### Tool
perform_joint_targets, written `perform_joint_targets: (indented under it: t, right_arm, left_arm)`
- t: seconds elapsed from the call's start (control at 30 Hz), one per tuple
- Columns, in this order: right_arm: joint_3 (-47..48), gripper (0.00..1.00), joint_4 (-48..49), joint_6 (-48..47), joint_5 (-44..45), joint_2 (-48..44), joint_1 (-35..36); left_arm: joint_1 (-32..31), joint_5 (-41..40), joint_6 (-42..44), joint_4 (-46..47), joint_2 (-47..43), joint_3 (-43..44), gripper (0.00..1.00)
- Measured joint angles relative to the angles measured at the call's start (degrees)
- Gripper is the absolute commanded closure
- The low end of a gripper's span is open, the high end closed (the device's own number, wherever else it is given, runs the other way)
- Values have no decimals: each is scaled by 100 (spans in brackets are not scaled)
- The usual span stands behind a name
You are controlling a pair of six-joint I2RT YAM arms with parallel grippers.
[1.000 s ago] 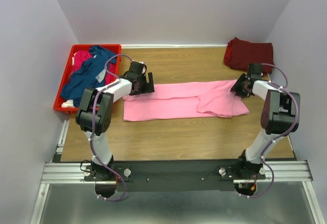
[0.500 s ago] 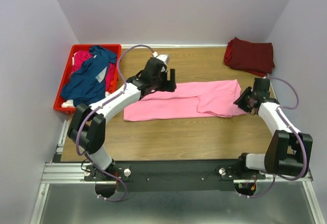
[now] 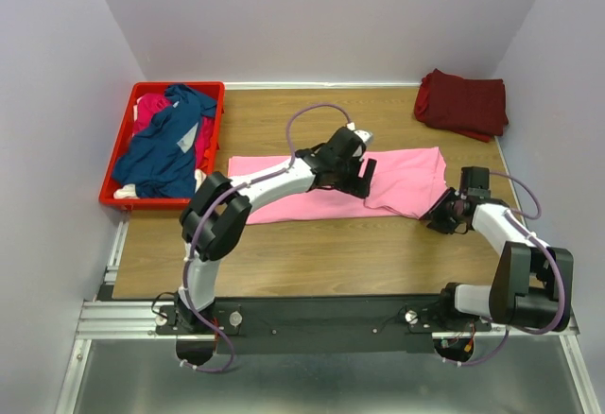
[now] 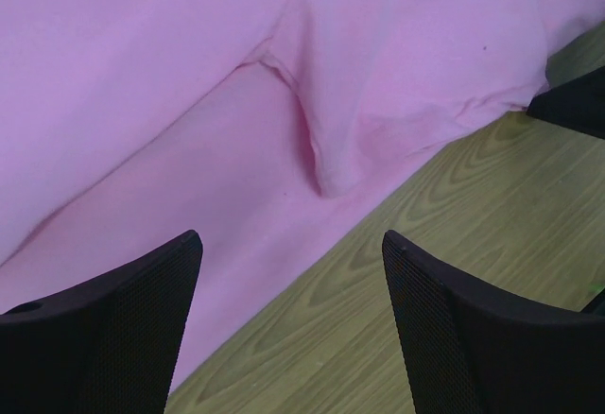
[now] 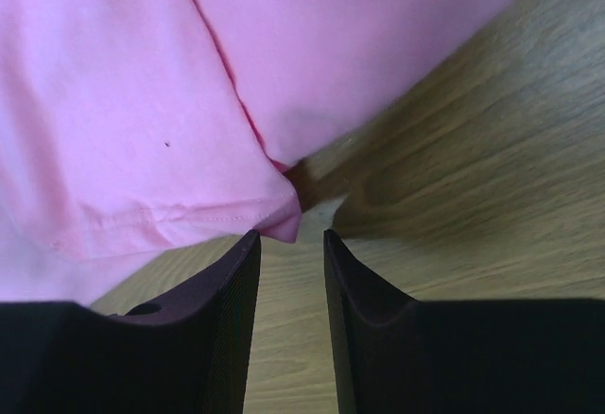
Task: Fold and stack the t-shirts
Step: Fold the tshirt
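Note:
The light pink t-shirt (image 3: 406, 176) lies on the wooden table, folded into a long band. My left gripper (image 3: 361, 180) hangs over its middle right, open and empty; in the left wrist view (image 4: 291, 239) the shirt (image 4: 189, 83) fills the upper part, with its near edge between the fingers. My right gripper (image 3: 440, 217) is at the shirt's near right corner. In the right wrist view (image 5: 289, 234) its fingers stand a narrow gap apart, the shirt's hemmed corner (image 5: 280, 217) just at the tips, not clamped. The dark maroon shirt (image 3: 461, 102) lies folded at the back right.
The red plastic crate (image 3: 116, 154) at the table's left edge holds the navy blue shirt (image 3: 165, 145) and the magenta shirt (image 3: 149, 108). Bare wood (image 3: 321, 244) lies between the pink shirt and the arm bases. Walls close in the table on three sides.
My left arm has swung right along the pink shirt, from its far left end to its middle right. My right gripper has moved nearer, from the shirt's far right end to its near right corner.

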Motion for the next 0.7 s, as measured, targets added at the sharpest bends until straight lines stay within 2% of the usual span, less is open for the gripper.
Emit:
perform_joint_targets:
  t: [0.3,0.7]
  right_arm:
    - [-90,60,109,146,-2,-87,0]
    - [-192,60,393,275,57,-623,0]
  left_arm:
    - [-295,116,46,-153,658,815,20]
    - [-306,245,44,-339,957,892,23]
